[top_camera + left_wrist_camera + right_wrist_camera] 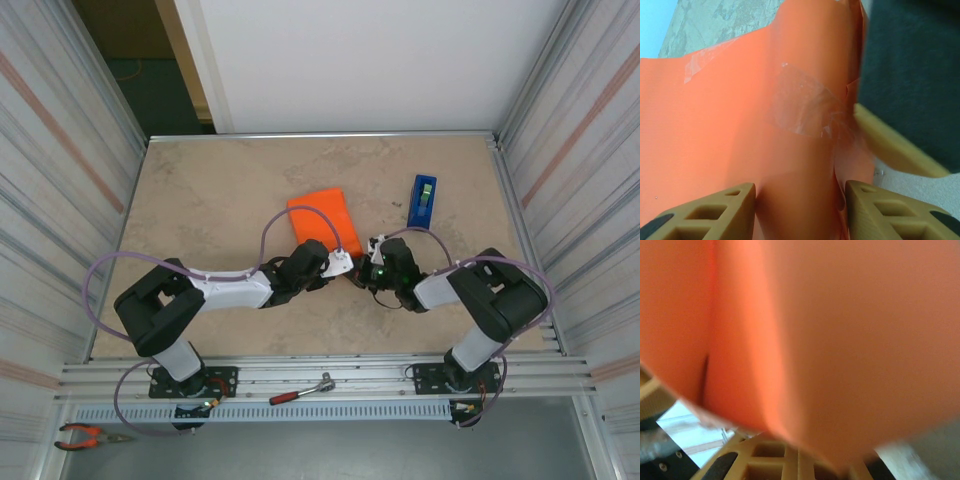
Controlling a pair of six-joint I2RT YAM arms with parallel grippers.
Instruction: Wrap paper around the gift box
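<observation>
- Left claw [800, 210] is clenched partway on a raised orange ridge, which I read as the paper-covered near end of the gift box [322, 222]. Its tan lattice fingers [705, 215] press against either side of the ridge.
- Right claw [790, 460] is clenched shut at the same end, with the orange sheet running right up to its tips. I cannot tell whether it actually pinches a flap.
- Gift box lies near the middle of the counter [220, 190], just beyond both claws. The blue tape dispenser [422, 200] stands to its right, apart from it.
- Step in hand, as I judge it: closing the end flaps, since the main seam already looks taped.
- Next move calls for pressing the loose fold flat against the box while the other claw steadies it, then taping it down.
- The paper [715, 140] is matte, plain and softly creased. A crinkled strip of clear tape [800, 107] glints across the seam.
- The counter has a mottled beige, stone-like surface.
</observation>
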